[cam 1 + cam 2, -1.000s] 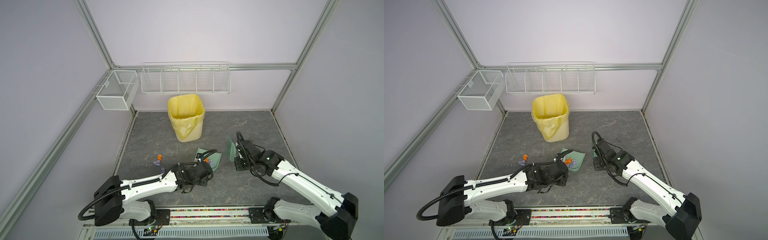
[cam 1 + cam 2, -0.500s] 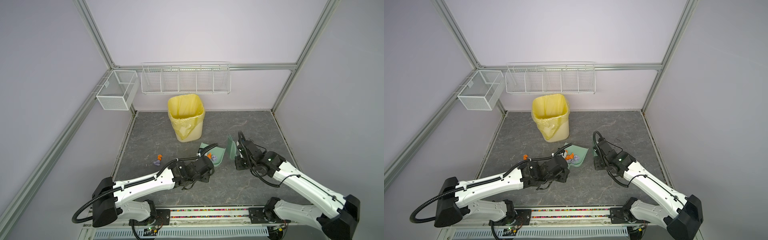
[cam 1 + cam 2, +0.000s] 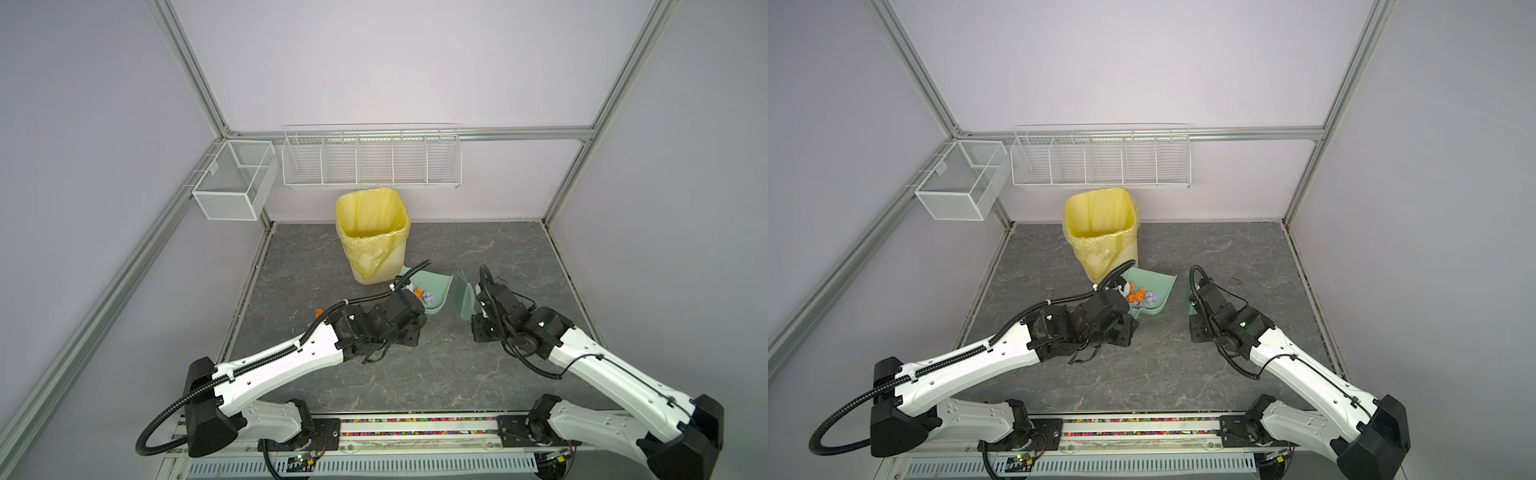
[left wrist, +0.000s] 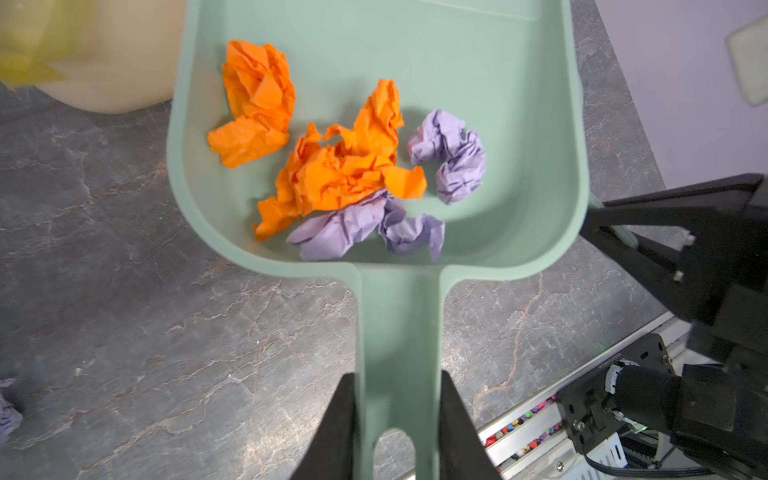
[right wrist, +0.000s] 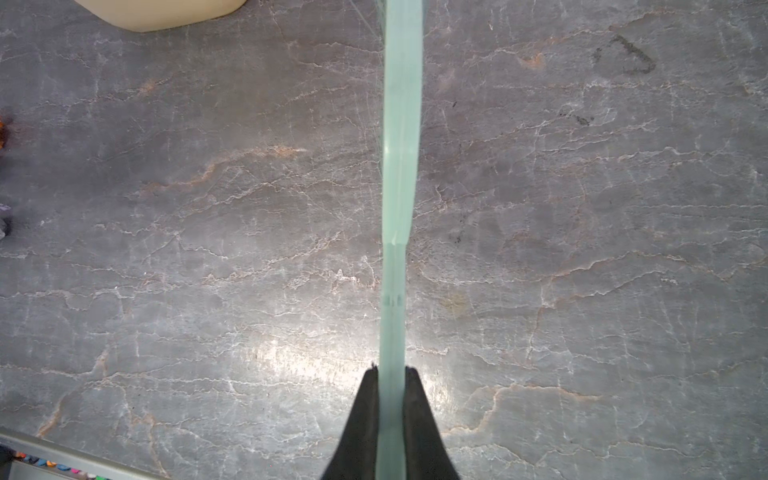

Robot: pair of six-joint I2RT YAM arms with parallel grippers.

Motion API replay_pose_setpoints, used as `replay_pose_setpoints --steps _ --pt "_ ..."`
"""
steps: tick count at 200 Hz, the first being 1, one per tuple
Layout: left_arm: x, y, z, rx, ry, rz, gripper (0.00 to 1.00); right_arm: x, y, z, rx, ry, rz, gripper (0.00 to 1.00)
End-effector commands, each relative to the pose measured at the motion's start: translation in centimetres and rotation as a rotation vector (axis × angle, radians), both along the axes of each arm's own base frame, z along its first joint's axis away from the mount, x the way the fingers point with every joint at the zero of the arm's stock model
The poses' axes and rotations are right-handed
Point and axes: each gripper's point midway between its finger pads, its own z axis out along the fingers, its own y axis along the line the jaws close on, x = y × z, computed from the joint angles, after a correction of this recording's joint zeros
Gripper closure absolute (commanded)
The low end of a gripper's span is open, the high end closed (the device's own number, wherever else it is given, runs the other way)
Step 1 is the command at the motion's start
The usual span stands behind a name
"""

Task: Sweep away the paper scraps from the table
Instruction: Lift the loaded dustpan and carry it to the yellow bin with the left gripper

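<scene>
Crumpled orange and lilac paper scraps (image 4: pixel 340 174) lay heaped in the bowl of a mint-green dustpan (image 4: pixel 498 83), at the end where the handle joined it. They sat well ahead of the left gripper (image 4: pixel 398 386) and did not touch it. The gripper's two black fingers were drawn in against either side of the dustpan's handle, near its hanging hole. One orange scrap (image 3: pixel 318 311) remained on the table (image 3: pixel 415 374) by the left arm, and a lilac scrap (image 4: pixel 6 415) lay apart from the pan at the edge of the left wrist view.

In both top views the dustpan stood just beside a cream bin (image 3: pixel 374 232) lined with a yellow bag. To its right, the right gripper (image 5: pixel 391 372) was clamped tight on the thin edge of a matching green brush (image 5: pixel 401 124), which was seen edge-on over bare table with no scrap near its fingers. Small lettering on a black block (image 4: pixel 609 361) by the rail was too small to read.
</scene>
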Motion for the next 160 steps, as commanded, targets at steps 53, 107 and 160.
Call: replay_pose_setpoints --steps 53,107,160 --pt "3.4 1.9 4.6 0.000 -0.036 0.010 1.00 -0.3 -0.9 -0.3 0.004 -0.017 -0.030 0.93" --pt "6.7 3.2 8.0 -0.058 -0.036 0.051 1.00 -0.4 -0.8 -0.7 0.004 -0.011 -0.024 0.93" --pt "9.7 3.7 10.6 -0.082 -0.060 0.068 1.00 -0.3 -0.6 -0.7 0.009 -0.011 -0.019 0.93"
